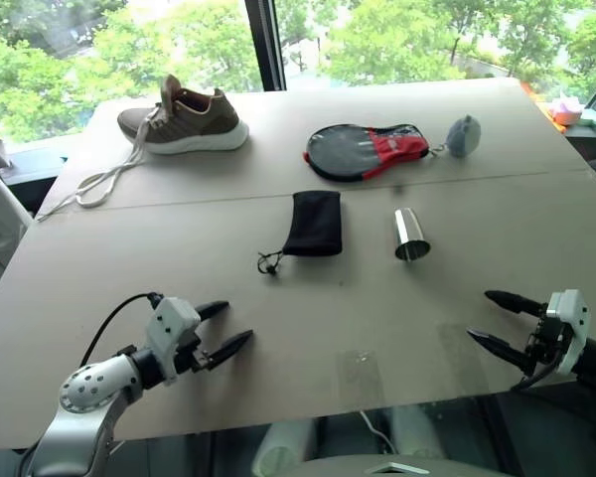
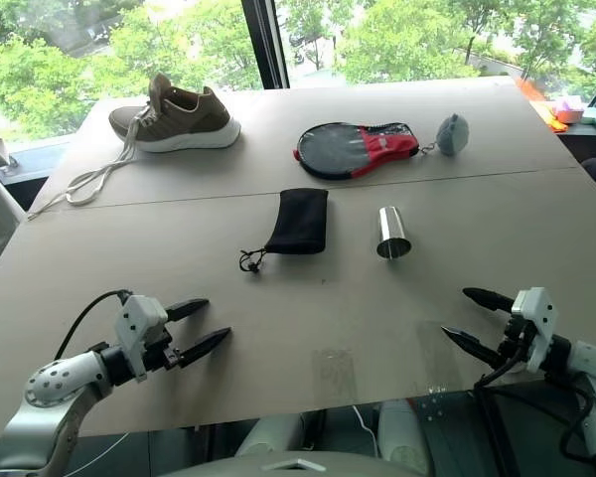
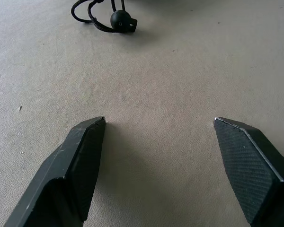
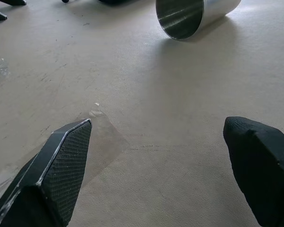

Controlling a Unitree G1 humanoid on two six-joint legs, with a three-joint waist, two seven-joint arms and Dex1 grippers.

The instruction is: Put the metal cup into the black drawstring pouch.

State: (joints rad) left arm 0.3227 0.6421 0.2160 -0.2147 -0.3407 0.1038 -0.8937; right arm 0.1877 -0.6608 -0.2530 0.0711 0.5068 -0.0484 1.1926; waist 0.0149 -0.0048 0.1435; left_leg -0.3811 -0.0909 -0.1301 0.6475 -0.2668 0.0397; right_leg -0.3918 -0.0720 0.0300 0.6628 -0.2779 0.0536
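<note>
The cup (image 1: 410, 236) lies on its side on the table (image 1: 179, 248), mid-table toward the right, open mouth turned toward the robot, with nothing visible inside it in the right wrist view. It looks like thin polished steel: probably light, rigid and slick, and apt to roll if nudged, so the safest hold is likely across its body near the middle, fingers squeezing the round wall from both sides. The pouch (image 1: 313, 223) lies flat just left of the cup, well apart from it, its cord (image 1: 270, 262) and toggle trailing at the near end, which puts its mouth toward the robot. It is limp cloth and appears collapsed and empty; its mouth will likely need holding open by the hem beside the cord. The left gripper (image 1: 225, 327) and right gripper (image 1: 499, 319) both hover near the table's front edge, jaws spread wide and holding nothing.
</note>
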